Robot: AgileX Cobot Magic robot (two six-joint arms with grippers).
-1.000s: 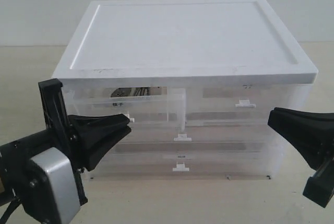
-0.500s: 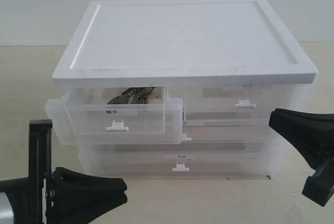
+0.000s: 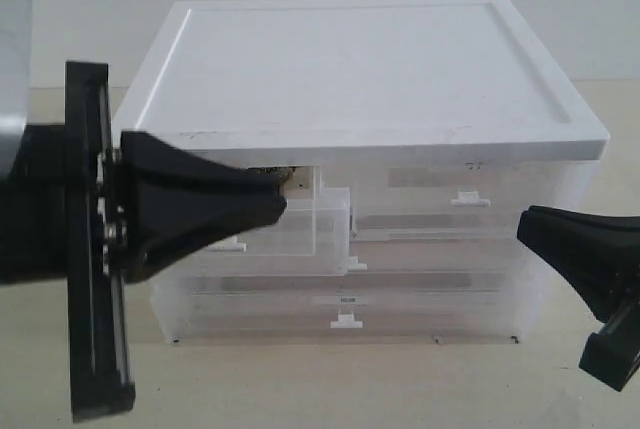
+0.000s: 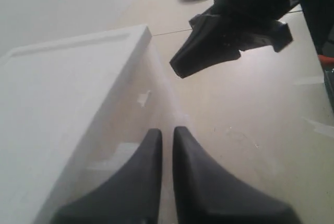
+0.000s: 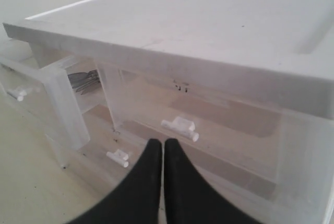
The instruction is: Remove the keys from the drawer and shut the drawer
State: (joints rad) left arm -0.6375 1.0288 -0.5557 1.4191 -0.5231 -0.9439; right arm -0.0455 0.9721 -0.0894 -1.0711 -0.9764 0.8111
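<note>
White cabinet point(image 3: 350, 59); translucent drawer point(image 3: 320, 234); silver keys point(image 5: 83, 80); black left tool point(image 3: 283, 204), right tool point(image 3: 521, 225).

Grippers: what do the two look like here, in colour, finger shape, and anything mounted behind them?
Both are matte black. The left gripper has two broad fingers tapering to a blunt point, mounted on a long flat black rail, with a grey metallic housing behind. The right gripper has the same tapered black fingers. No markings show.

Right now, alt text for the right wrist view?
The shut right claw points at a white-topped cabinet of translucent drawers. One upper drawer stands pulled out, with the keys visible inside.
</note>
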